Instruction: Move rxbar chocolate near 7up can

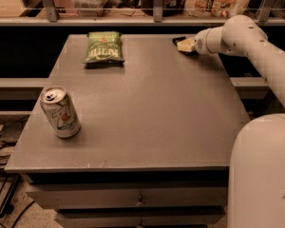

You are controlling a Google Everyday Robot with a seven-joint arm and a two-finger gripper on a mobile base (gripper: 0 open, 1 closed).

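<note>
Carrying has not begun: our claw (186, 45) is at the surface's (156, 108) far right corner by the small black-wrapped rxbar chocolate (178, 40), grip state untellable; the silver-white aluminium 7up can (60, 112) stands near the front left corner.

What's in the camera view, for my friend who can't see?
A white robot arm has its tool at the far right corner of the table, by a small black rxbar chocolate. A 7up can stands near the front left, and a green chip bag lies at the back.
</note>
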